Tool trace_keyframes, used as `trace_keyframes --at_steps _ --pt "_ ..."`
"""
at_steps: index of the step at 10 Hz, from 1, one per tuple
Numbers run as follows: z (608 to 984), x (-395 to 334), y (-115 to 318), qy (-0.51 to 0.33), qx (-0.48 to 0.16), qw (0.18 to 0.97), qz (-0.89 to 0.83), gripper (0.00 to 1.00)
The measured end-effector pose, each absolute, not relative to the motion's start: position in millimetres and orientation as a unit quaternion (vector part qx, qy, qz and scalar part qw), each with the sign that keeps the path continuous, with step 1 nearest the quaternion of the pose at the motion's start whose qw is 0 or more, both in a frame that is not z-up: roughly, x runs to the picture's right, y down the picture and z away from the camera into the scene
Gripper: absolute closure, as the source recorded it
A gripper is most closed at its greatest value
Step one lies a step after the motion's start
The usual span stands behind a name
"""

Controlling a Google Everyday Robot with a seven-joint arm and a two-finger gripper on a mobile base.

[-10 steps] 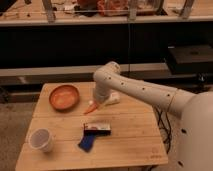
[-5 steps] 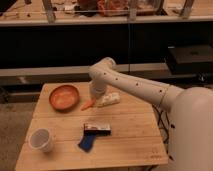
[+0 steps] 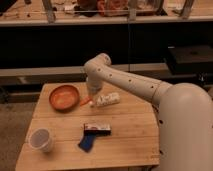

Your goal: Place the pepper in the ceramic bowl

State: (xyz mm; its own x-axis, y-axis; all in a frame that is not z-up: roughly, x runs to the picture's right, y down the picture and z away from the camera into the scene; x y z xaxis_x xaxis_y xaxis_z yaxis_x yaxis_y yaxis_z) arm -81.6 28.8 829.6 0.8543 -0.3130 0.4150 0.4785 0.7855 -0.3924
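Observation:
The pepper (image 3: 86,101) is a small orange tapered piece just right of the ceramic bowl (image 3: 64,97), low over the wooden table (image 3: 130,145). My gripper (image 3: 91,98) points down from the white arm and is shut on the pepper's right end. The terracotta bowl sits at the table's back left with nothing in it. Pepper and bowl rim are close but apart.
A white packet (image 3: 108,99) lies just right of the gripper. A red and white box (image 3: 97,129) and a flat blue object (image 3: 86,142) lie mid-table. A translucent cup (image 3: 41,140) stands at the front left. Dark shelving runs behind the table.
The gripper has carried the pepper leftward, from beside the white packet toward the bowl's right rim. The other objects have stayed put.

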Motion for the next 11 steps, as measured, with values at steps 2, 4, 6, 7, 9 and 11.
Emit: trace_keyframes --at_steps 2,4,6,7,9,11 --pt "830 -81 23 -0.160 -0.255 0.931 -0.206 0.99" --pt "833 -95 18 -0.152 -0.254 0.933 -0.205 0.99" --pt "836 -95 11 -0.141 -0.252 0.936 -0.202 0.99" --pt "837 -100 10 -0.140 -0.250 0.937 -0.202 0.99" --pt "843 -113 8 -0.138 -0.243 0.940 -0.197 0.99" --pt "846 -131 6 -0.136 -0.238 0.941 -0.196 0.99"
